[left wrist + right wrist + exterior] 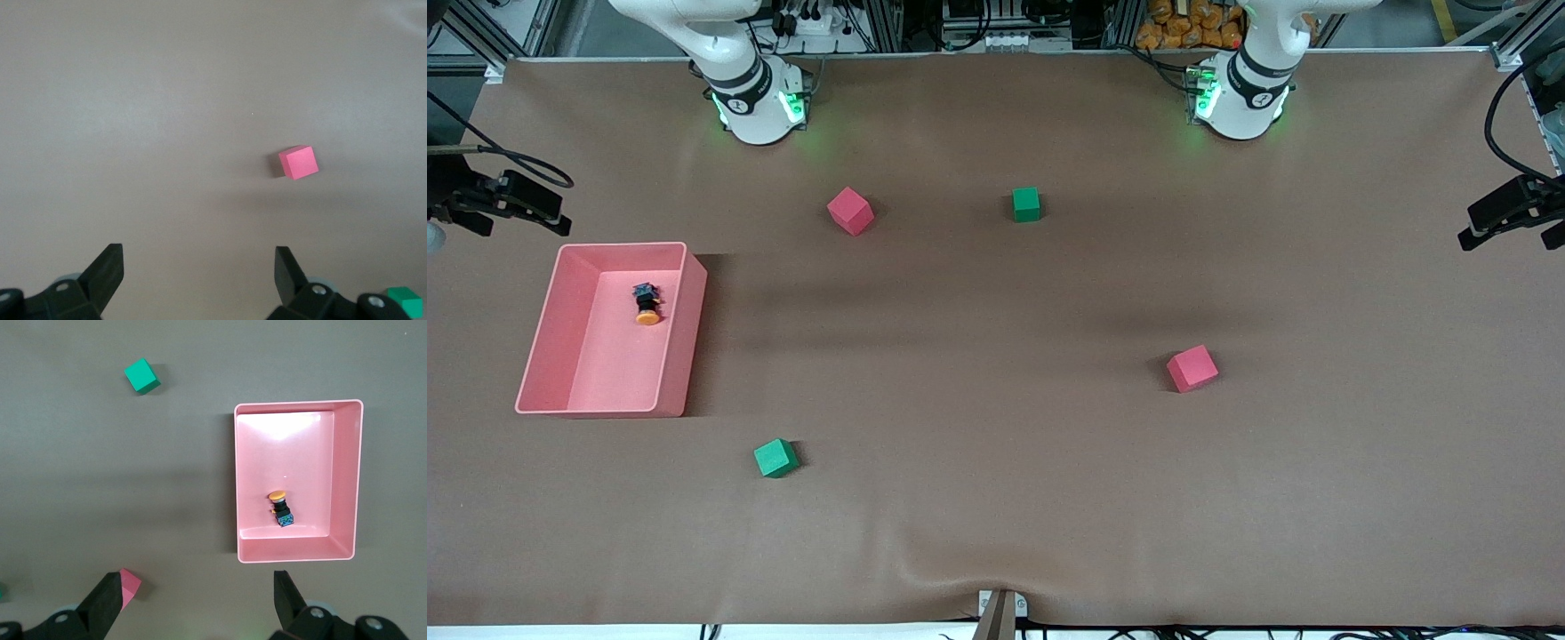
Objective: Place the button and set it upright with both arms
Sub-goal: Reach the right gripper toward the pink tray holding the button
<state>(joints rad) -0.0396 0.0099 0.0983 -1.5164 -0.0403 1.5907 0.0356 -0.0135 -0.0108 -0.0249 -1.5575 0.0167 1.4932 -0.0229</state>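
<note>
The button [647, 305] (orange cap, black body, bluish end) lies on its side in the pink bin [680, 342].

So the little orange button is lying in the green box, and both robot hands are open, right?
Not quite. The box is pink, not green; only some of the cubes on the table are green. The front view and the right wrist view both show it. The rest is right: the button lies on its side in that box, and the left gripper and the right gripper are both open.
</note>
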